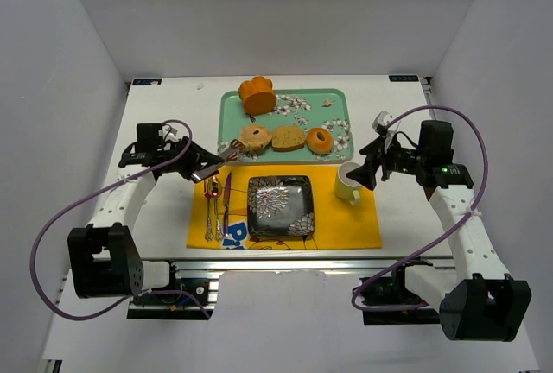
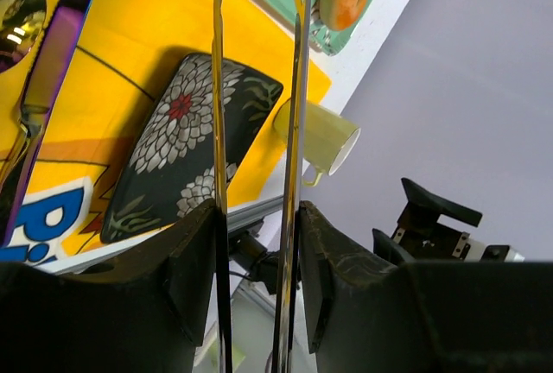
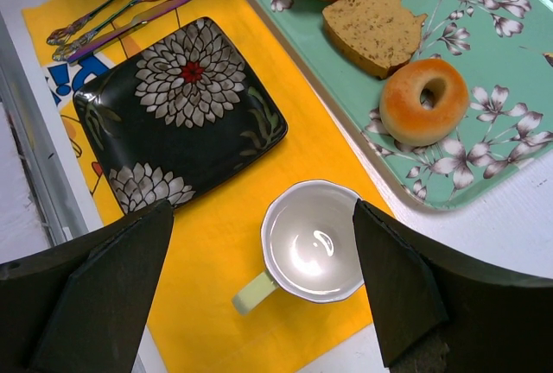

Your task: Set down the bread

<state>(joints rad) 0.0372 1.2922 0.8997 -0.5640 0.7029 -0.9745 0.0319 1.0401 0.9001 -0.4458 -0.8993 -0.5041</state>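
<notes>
L pincer point(image 1: 206, 173), pinching tongs point(image 1: 226, 159), is nearer the bread slice point(image 1: 288, 137), which lies past the tong tips twd right edge of counter point(image 1: 406, 127); R pincer point(image 1: 365, 174) spread.

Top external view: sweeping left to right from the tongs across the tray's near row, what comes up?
Tongs → pale bagel → bread slice → golden bagel.
</notes>
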